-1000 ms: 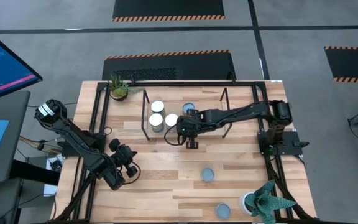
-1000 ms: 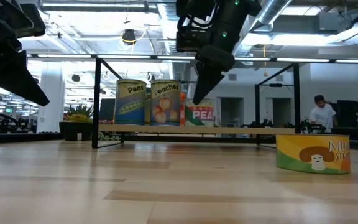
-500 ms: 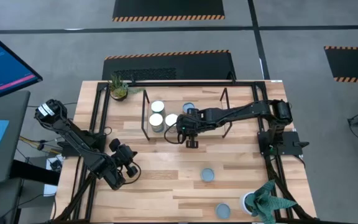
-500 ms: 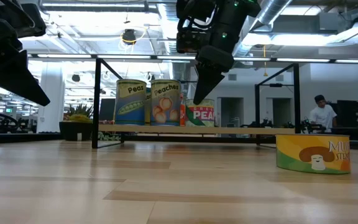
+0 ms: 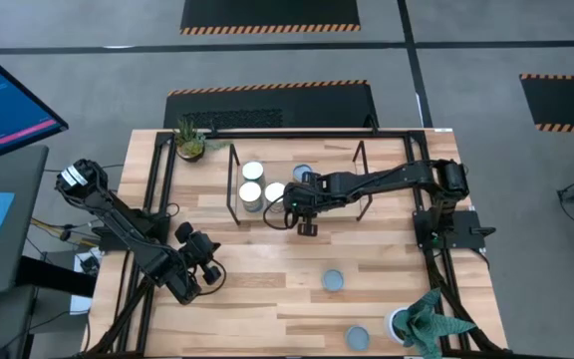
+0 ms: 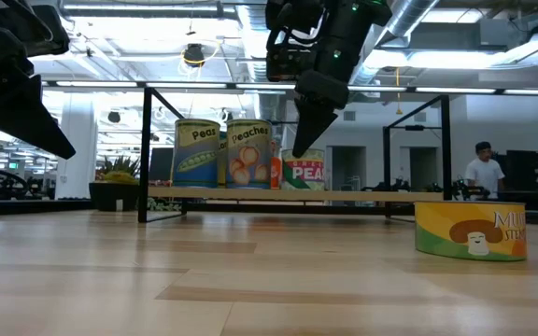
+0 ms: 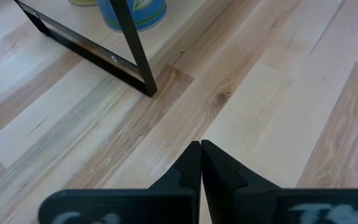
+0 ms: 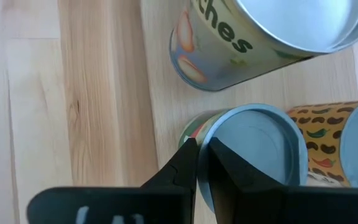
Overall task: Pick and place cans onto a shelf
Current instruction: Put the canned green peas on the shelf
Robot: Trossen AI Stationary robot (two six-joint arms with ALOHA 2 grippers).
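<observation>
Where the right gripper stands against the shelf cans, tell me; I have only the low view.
Observer: In its wrist view the right gripper is slightly open and empty, its tips at the rim of a blue-topped can.
Operator: Now count the loose cans on the table.
Observer: Two: one mid-table, another beside the white pot with the teal cloth.
Operator: Report the left gripper.
Observer: The left gripper is shut, holding nothing, over bare table.

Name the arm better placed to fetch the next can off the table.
Right, probably. The right gripper hangs slightly open at the shelf, its side of the table holding both loose cans. The left gripper waits shut at the table's left edge.
</observation>
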